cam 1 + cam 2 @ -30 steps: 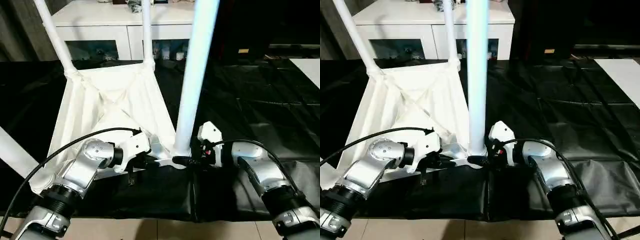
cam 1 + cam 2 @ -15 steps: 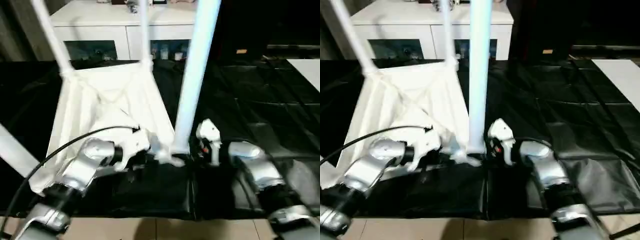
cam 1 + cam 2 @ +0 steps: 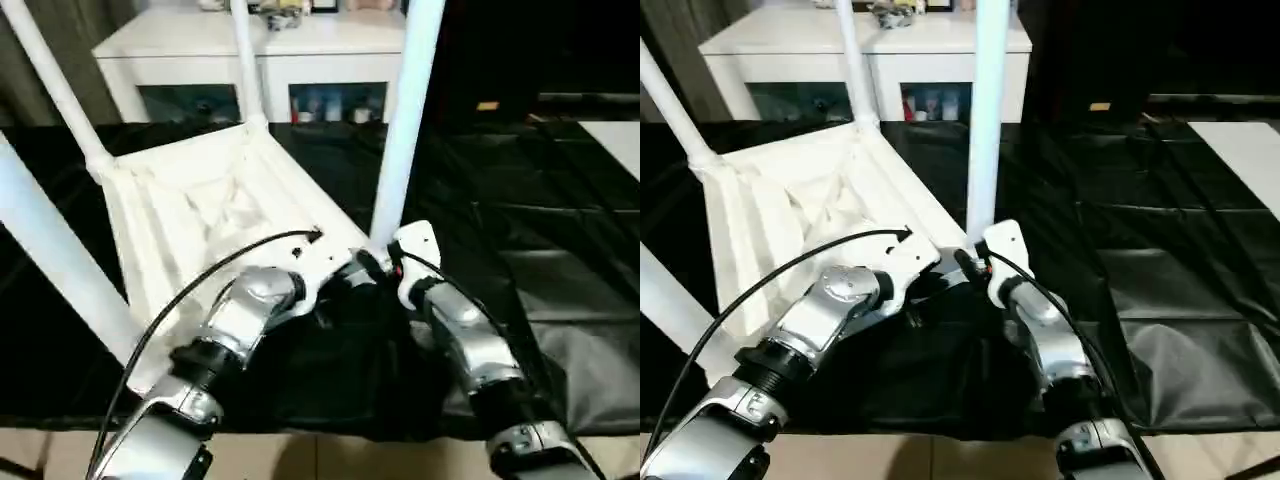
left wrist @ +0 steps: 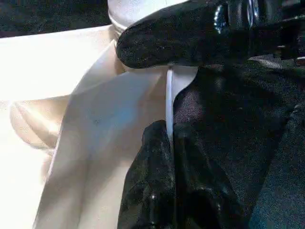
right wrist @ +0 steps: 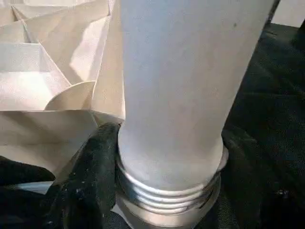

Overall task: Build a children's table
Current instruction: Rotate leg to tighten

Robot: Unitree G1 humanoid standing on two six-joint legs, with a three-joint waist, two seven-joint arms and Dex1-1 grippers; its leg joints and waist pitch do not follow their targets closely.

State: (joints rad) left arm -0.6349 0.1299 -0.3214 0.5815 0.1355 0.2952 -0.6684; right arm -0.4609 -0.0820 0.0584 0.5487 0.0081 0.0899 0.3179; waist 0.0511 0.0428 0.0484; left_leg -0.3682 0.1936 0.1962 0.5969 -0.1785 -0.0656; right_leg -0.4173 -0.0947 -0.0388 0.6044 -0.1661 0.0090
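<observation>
The upturned all-white plastic children's table (image 3: 800,200) lies on the black sheet (image 3: 1160,250) toward 11 o'clock, the left end effector (image 4: 169,143) pinching its thin edge rib while the right end effector (image 5: 167,157) clasps the threaded base of the white tapered tube leg (image 3: 985,120) at the near corner.
</observation>
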